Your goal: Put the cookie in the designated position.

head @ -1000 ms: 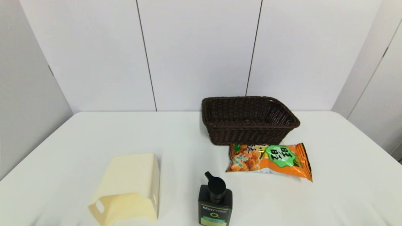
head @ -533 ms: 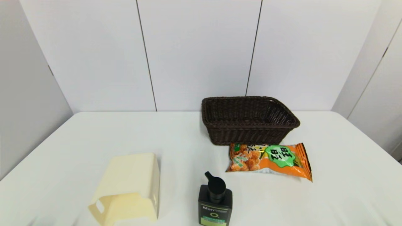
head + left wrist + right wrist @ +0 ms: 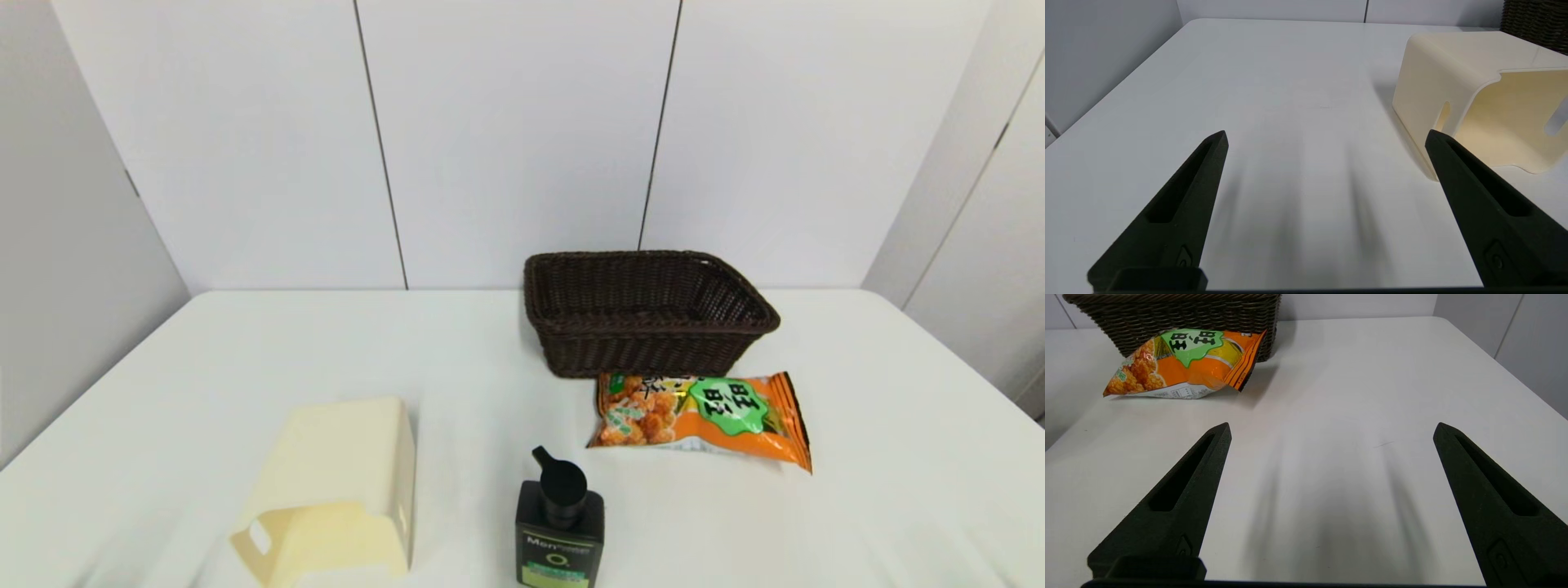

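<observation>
The cookie (image 3: 702, 411), a flat orange foil bag with a green label, lies on the white table just in front of the dark woven basket (image 3: 645, 313). The right wrist view shows the cookie (image 3: 1184, 361) leaning against the basket (image 3: 1175, 318), well ahead of my right gripper (image 3: 1331, 428), which is open and holds nothing. Over bare tabletop my left gripper (image 3: 1325, 136) is open and holds nothing, with the cream box (image 3: 1478, 94) beside one finger. Neither gripper shows in the head view. The designated position carries no mark, so I cannot pick it out.
A cream plastic box (image 3: 335, 490) lies on its side at the near left. A black pump bottle (image 3: 560, 527) stands at the near middle, in front of the cookie and to its left. The table's right edge (image 3: 1515, 375) runs past the right gripper.
</observation>
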You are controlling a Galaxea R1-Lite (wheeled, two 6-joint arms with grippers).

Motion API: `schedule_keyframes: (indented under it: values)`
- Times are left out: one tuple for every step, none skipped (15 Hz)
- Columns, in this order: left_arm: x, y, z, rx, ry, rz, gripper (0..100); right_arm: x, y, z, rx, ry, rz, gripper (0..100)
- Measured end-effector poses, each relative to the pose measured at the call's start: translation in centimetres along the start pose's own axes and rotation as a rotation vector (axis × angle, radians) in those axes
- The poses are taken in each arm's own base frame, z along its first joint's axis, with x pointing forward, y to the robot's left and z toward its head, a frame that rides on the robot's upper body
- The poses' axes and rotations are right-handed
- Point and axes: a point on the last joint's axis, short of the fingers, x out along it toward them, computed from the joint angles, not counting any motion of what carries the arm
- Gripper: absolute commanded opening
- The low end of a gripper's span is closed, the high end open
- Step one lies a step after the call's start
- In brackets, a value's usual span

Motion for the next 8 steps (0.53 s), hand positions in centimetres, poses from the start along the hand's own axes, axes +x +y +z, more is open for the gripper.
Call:
schedule_keyframes:
  values:
    - [0.00, 0.00, 0.00, 0.000, 0.000, 0.000, 100, 0.00, 0.00, 0.00, -0.001, 0.000, 0.000, 100]
    - [0.00, 0.00, 0.00, 0.000, 0.000, 0.000, 100, 0.00, 0.00, 0.00, -0.001, 0.000, 0.000, 100]
    - [0.00, 0.00, 0.00, 0.000, 0.000, 0.000, 100, 0.00, 0.00, 0.00, 0.000, 0.000, 0.000, 100]
    - [0.00, 0.00, 0.00, 0.000, 0.000, 0.000, 100, 0.00, 0.00, 0.00, 0.003, 0.000, -0.001, 100]
    - [0.00, 0.00, 0.00, 0.000, 0.000, -0.001, 100, 0.00, 0.00, 0.00, 0.006, 0.000, -0.001, 100]
    - [0.00, 0.00, 0.00, 0.000, 0.000, 0.000, 100, 0.00, 0.00, 0.00, 0.006, 0.000, -0.002, 100]
    - [0.00, 0.00, 0.00, 0.000, 0.001, 0.000, 100, 0.00, 0.00, 0.00, 0.005, 0.000, -0.002, 100]
    - [0.00, 0.00, 0.00, 0.000, 0.001, 0.000, 100, 0.00, 0.00, 0.00, 0.005, 0.000, -0.001, 100]
